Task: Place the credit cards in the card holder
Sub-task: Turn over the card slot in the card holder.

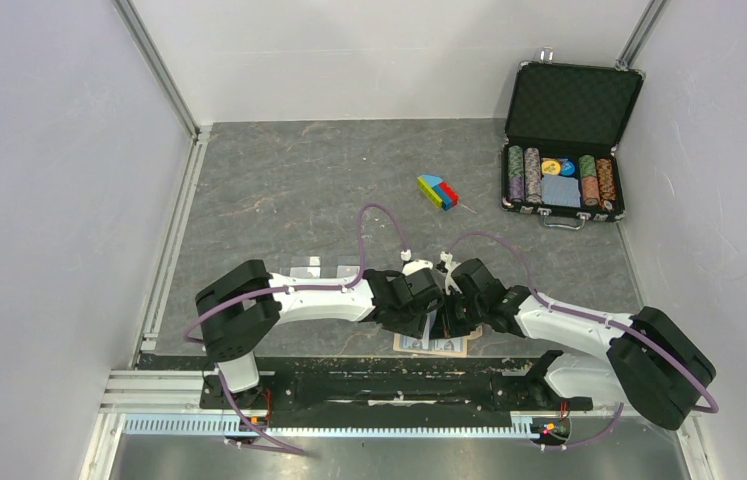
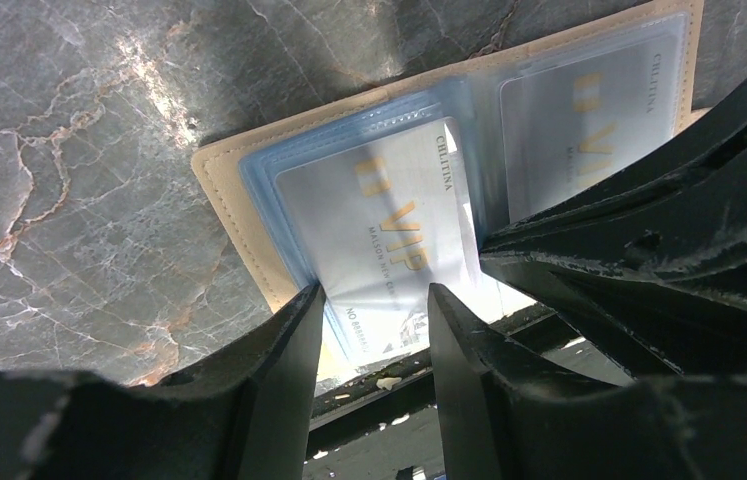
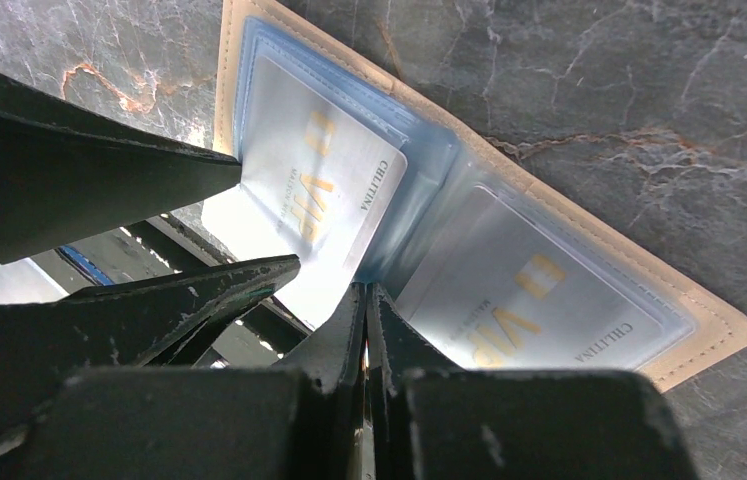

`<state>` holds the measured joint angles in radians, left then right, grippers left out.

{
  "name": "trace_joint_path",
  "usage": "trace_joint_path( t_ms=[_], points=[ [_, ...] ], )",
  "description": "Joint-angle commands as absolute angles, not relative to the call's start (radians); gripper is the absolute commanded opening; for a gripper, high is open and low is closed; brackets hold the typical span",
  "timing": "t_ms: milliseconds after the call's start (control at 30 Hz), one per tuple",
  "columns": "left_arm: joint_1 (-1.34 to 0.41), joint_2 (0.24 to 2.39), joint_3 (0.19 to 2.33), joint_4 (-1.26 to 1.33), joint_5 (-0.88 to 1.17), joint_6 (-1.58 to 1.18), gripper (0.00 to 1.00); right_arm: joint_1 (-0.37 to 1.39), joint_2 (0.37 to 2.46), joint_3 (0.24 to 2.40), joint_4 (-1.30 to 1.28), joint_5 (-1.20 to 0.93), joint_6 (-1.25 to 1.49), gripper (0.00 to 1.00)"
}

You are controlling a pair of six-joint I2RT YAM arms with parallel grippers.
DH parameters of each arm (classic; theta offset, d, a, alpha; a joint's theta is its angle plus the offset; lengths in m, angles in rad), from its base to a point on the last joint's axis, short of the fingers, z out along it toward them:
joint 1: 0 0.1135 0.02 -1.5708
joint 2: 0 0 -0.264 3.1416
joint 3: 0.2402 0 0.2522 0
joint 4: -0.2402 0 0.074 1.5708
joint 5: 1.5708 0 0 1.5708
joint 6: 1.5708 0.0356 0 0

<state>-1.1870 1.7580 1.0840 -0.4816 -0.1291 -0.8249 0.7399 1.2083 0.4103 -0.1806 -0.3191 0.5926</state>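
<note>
The tan card holder (image 1: pixel 434 346) (image 2: pixel 222 190) (image 3: pixel 717 330) lies open near the table's front edge, blue-white pockets facing up. One pale credit card (image 2: pixel 379 210) (image 3: pixel 314 185) sits partly inside the left pocket, its near end sticking out past the holder. My left gripper (image 2: pixel 374 300) is open, its fingers straddling that protruding end. A second credit card (image 2: pixel 579 130) (image 3: pixel 529 300) lies fully inside the right pocket. My right gripper (image 3: pixel 366 290) is shut with nothing between its jaws, its tips at the holder's centre fold. In the top view both wrists hide most of the holder.
An open black poker-chip case (image 1: pixel 571 150) stands at the back right. A small coloured block toy (image 1: pixel 437 192) lies mid-table. The holder lies at the table's front edge, beside the black rail (image 1: pixel 379 385). Metal frame posts and white walls enclose the table.
</note>
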Motion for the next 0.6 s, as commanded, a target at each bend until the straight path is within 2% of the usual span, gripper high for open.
trace_joint_path(
  t_ms=[0, 233, 367, 567],
  points=[
    [-1.189, 1.793, 1.083, -0.513, -0.167, -0.841, 0.51, 0.752, 1.226, 0.406, -0.184, -0.311, 0.59, 0.0],
    [-1.19, 1.78, 1.077, -0.519, -0.18, -0.86, 0.52, 0.755, 1.226, 0.407, -0.189, -0.31, 0.589, 0.0],
    [-1.184, 1.761, 1.039, -0.436, -0.127, -0.869, 0.44, 0.756, 1.228, 0.413, -0.188, -0.309, 0.589, 0.0],
    [-1.183, 1.692, 0.965, -0.235, -0.041, -0.883, 0.38, 0.757, 1.23, 0.42, -0.192, -0.309, 0.589, 0.0]
  ],
)
